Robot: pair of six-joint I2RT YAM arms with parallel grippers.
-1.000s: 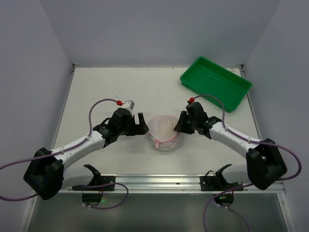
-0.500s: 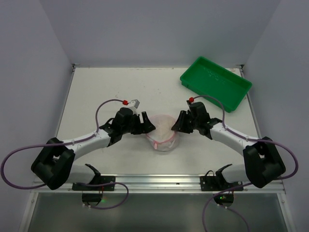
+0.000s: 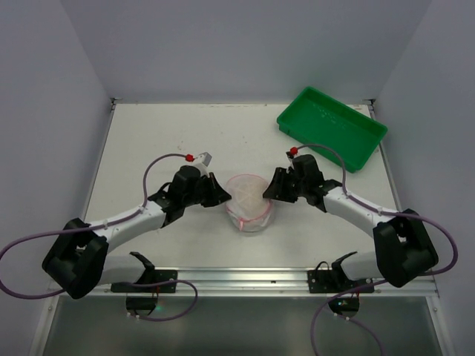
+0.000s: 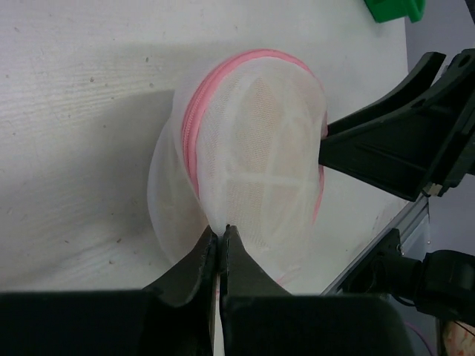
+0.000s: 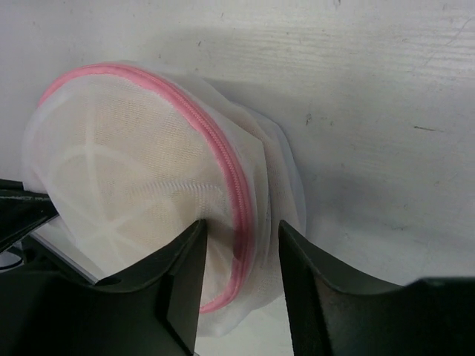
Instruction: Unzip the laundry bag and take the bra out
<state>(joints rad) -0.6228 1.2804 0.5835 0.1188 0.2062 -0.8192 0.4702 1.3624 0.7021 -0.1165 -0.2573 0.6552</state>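
The bag (image 3: 251,202) stands at the centre of the top view btw. the two grippers, and its pink zip (image 5: 226,159) seems still closed. The left gripper (image 4: 221,239), wide open a sec ago, has moved in and is now fully shut, pinching the mesh at the bag's left edge. The right gripper (image 5: 239,241) is approx. half open, with one finger on each side of the zip, holding nothing yet. So I think the bag is now anchored for unzipping, and I can see the puller.

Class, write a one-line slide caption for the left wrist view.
Left gripper shut, pinching the near mesh of the white, pink-zipped laundry bag on the table.
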